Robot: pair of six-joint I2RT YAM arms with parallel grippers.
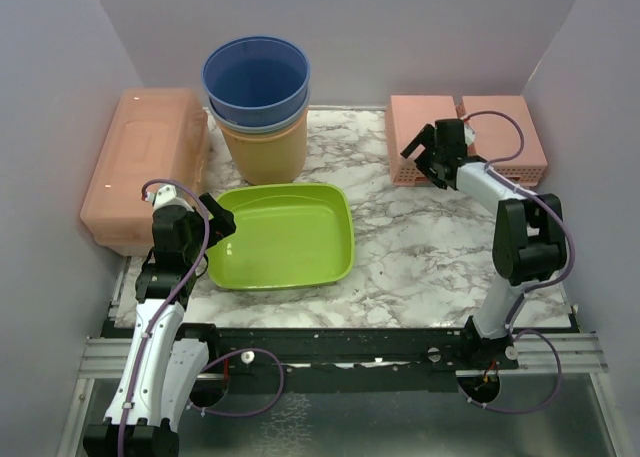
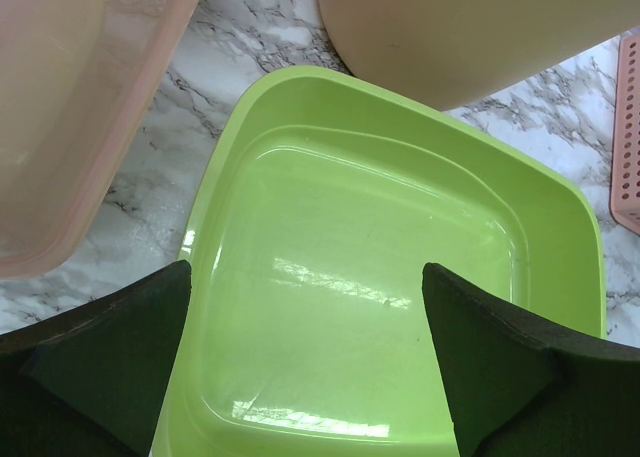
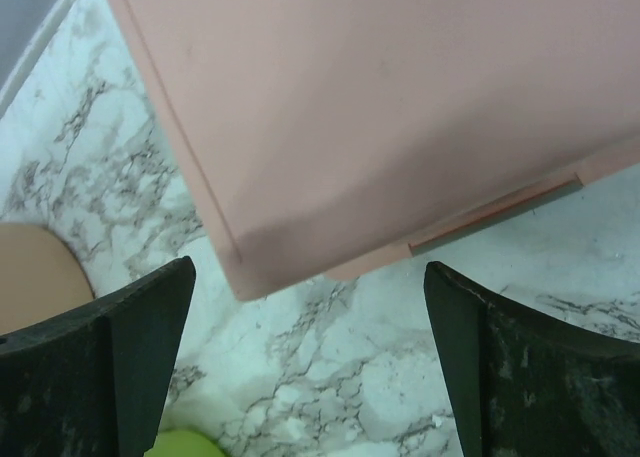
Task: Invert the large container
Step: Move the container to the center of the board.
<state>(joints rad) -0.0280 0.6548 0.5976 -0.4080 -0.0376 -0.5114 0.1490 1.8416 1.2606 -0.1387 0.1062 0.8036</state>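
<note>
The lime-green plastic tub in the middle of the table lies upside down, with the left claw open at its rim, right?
No. The lime-green plastic tub sits right way up, hollow facing upward, as the left wrist view shows. The rest holds: middle of the table, left claw open at its rim.

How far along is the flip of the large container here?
Done: nothing flipped; green basin lies open side up, pink lidded box lid up. In hand: left pincer open over the basin's left rim, holding nothing; right pincer open by the pink baskets. Left: grip and turn over.
</note>
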